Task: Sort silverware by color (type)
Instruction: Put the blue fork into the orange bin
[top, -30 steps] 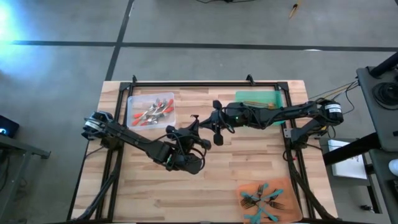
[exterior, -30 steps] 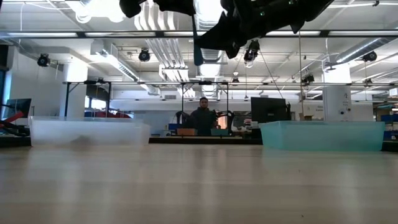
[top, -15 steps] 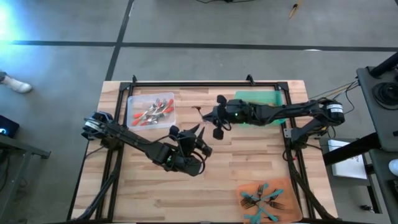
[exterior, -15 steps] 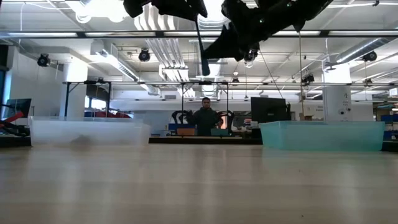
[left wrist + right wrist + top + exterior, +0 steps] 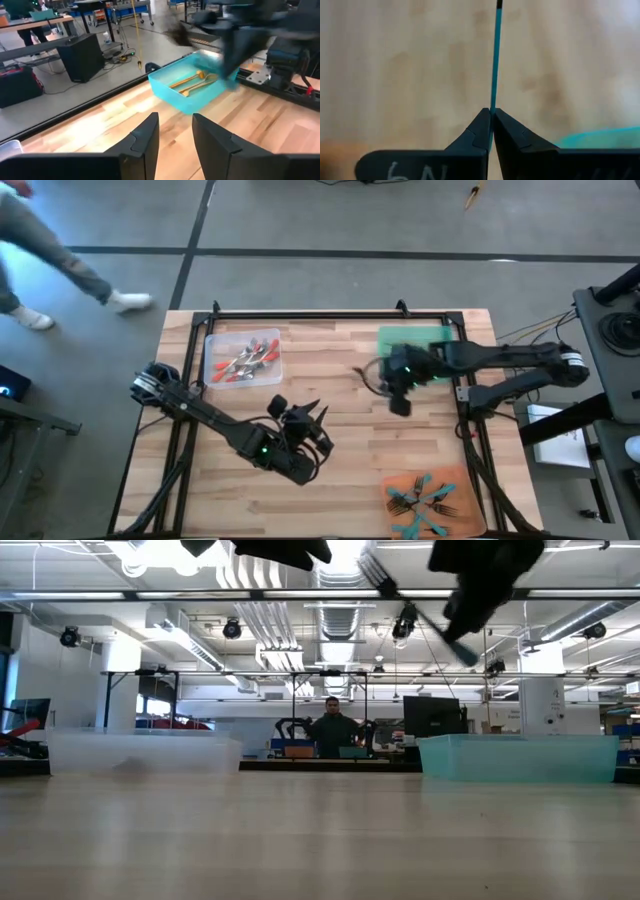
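Observation:
My right gripper (image 5: 386, 382) hangs over the table's right half, just near of the green tray (image 5: 415, 338), shut on one teal-handled piece of silverware (image 5: 494, 60). That piece sticks out toward the table's middle (image 5: 366, 376). My left gripper (image 5: 175, 125) is open with nothing between its fingers; it hovers near the table's middle, toward the near edge (image 5: 300, 412). Gold pieces (image 5: 192, 82) lie in the green tray, red-handled ones (image 5: 245, 360) in the clear tray, teal-handled ones (image 5: 420, 502) in the orange tray. My right gripper pinches the thin teal handle (image 5: 493, 102) between its two fingertips, near one end of the piece. The handle lies crosswise to the fingers, which slant downward. The piece is lifted clear of the table.
The clear tray (image 5: 215, 342) sits at the far left, the green tray at the far right, the orange tray (image 5: 470, 480) at the near right corner. Bare wood lies between them. A person (image 5: 60, 260) walks past the far left corner; another stands far behind the table (image 5: 332, 730).
The two grippers stood together over the table's middle at the teal-handled piece. My left gripper has opened and drawn back toward the near edge. My right gripper has carried the piece toward the right edge and tipped downward.

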